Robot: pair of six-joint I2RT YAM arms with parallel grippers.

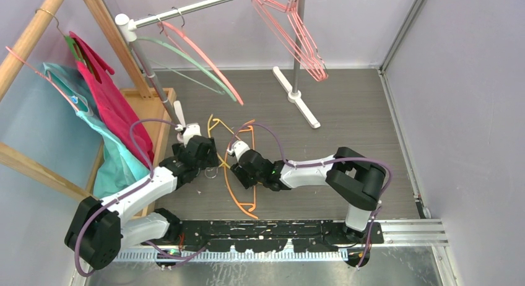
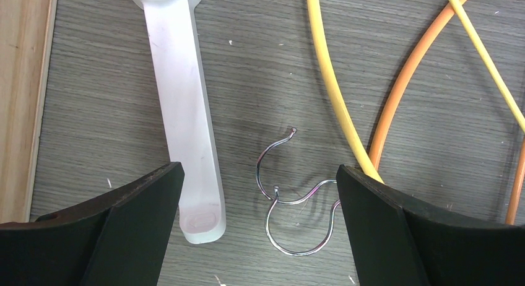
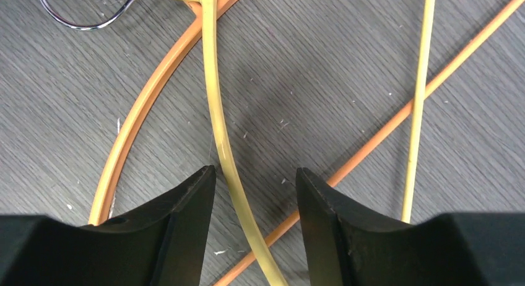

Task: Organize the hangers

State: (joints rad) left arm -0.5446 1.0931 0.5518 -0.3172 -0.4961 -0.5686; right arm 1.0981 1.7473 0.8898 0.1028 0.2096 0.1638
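Two floor hangers: yellow [image 3: 216, 112] and orange [image 3: 142, 106] are lying flat and crossing at mid-frame in the top view.
Right gripper [image 3: 255, 174]: jaws are standing apart, straddling the yellow arm without pinching it.
Left gripper [image 2: 260, 168]: hovering, spread wide over the hooks [image 2: 291, 199].
Risk: the hooks seem to be overlapping, so lifting yellow may be dragging orange along; the thin arm may be slipping.
Heading: yellow's hook is pointing upper left in the right wrist view, its arm running top to bottom.
Far: pink hangers [image 1: 303, 44] are hanging on the rail [image 1: 198, 7].

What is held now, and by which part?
Nothing is held. The right gripper straddles the curved arm of the yellow hanger, jaws open; the left gripper hangs open over the hooks.
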